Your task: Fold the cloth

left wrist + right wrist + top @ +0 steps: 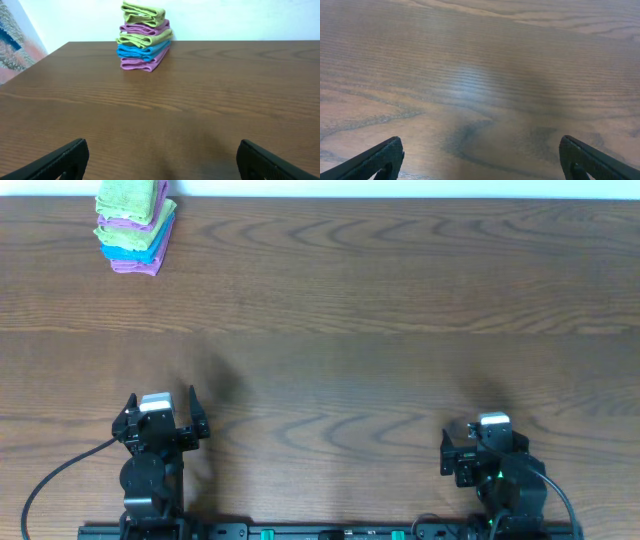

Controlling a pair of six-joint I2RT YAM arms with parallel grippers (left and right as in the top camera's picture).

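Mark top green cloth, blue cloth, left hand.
top green cloth [145,14], left wrist view, front fold.
blue cloth [142,51], left wrist view, front edge.
left hand [162,394], overhead, between fingertips.

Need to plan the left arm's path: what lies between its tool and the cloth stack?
Only bare wooden table, seen in the left wrist view, between the left tool and the stack.

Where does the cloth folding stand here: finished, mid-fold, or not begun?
Done: a lime-green cloth lies folded on top of the stack at the table's far left corner, and no cloth lies spread out. In hand: nothing. The left gripper and right gripper are open and empty near the front edge. Left: nothing visible, so this looks like the end, though it could equally be a start before a cloth is laid out.
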